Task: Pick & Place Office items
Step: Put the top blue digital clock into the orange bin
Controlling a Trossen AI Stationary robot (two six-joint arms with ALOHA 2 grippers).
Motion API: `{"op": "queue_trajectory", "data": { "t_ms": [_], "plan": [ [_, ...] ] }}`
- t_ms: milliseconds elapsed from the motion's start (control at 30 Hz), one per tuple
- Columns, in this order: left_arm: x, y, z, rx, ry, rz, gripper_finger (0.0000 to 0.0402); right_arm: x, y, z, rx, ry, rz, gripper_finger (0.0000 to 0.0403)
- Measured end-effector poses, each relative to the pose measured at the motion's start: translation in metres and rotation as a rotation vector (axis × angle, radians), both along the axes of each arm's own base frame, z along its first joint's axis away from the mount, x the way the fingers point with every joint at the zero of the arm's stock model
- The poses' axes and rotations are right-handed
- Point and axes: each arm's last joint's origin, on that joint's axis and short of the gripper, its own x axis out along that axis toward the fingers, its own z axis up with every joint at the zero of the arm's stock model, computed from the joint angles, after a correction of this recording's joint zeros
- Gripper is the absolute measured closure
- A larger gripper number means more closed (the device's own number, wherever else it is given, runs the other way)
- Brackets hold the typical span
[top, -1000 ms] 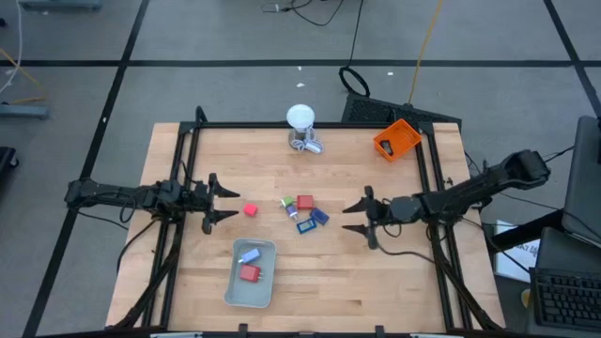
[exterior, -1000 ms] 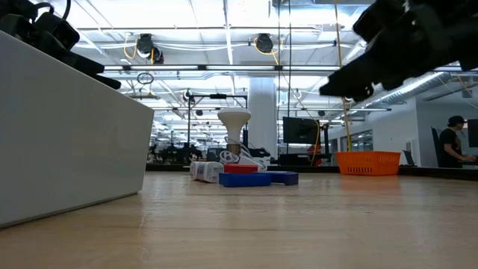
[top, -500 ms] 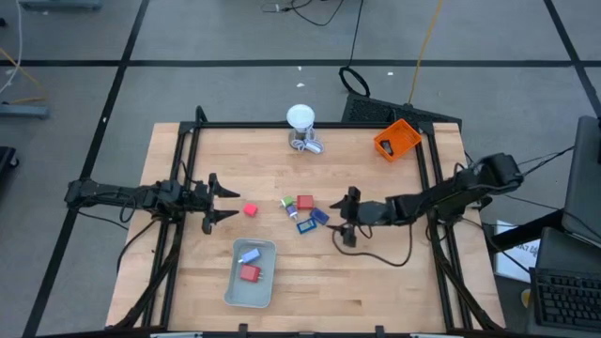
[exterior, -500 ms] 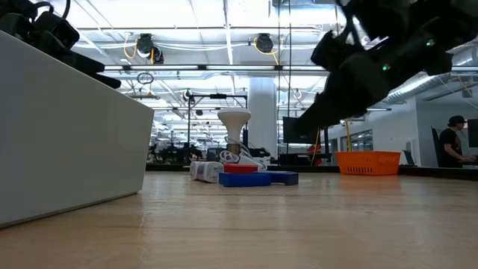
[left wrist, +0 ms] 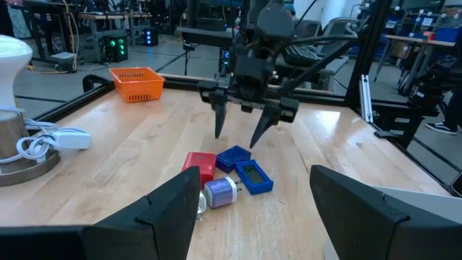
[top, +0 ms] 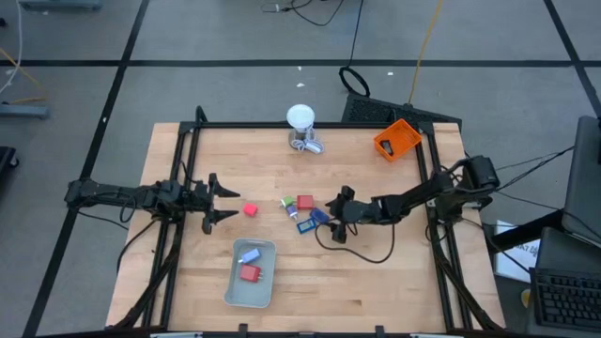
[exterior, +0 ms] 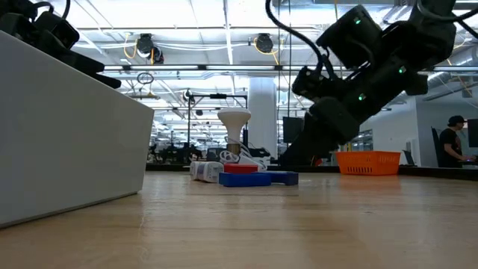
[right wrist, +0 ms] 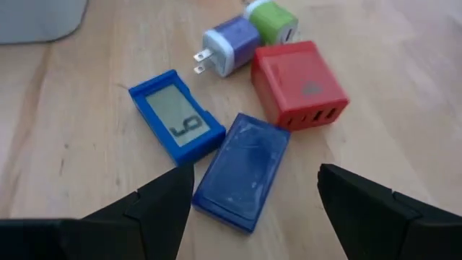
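Mid-bench, right claw [top: 331, 218] hangs wide open, empty, fingers straddling blue block [right wrist: 242, 170] at right edge of office-item cluster [top: 302, 213], likely lined up to pinch it. Left claw [top: 212, 201] waits open, empty, just left of lone red block [top: 250, 209]. Grey tray [top: 235, 283] nearer holds two pieces.

- High view: even, bright overhead light; the table [top: 376, 282] shows only faint, short shadows under the arms.
- Low view: ceiling lights glare white across the top of the frame; the right arm is a dark silhouette against them.
- Low view: the tray [exterior: 67, 134] wall at the left and the near tabletop are soft.
- Right wrist view: the fingers [right wrist: 155, 198] at the bottom are blurred.
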Motion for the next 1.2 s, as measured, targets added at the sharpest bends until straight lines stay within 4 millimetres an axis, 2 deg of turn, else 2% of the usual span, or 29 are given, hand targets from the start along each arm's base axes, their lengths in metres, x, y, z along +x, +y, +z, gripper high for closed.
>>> {"op": "queue_trajectory", "data": {
  "t_ms": [267,767,1200],
  "plan": [
    [0.0,0.0,0.0,0.0,0.0,0.0,0.0152,0.003,0.001,-0.018,-0.005,0.034,0.004,0.0122],
    [0.0,0.0,0.0,0.0,0.0,0.0,0.0132,0.005,0.001,-0.021,-0.005,0.018,0.004,0.0124],
    [0.0,0.0,0.0,0.0,0.0,0.0,0.0153,0.005,0.001,-0.02,0.018,0.006,-0.012,0.0191]
  ]
}}
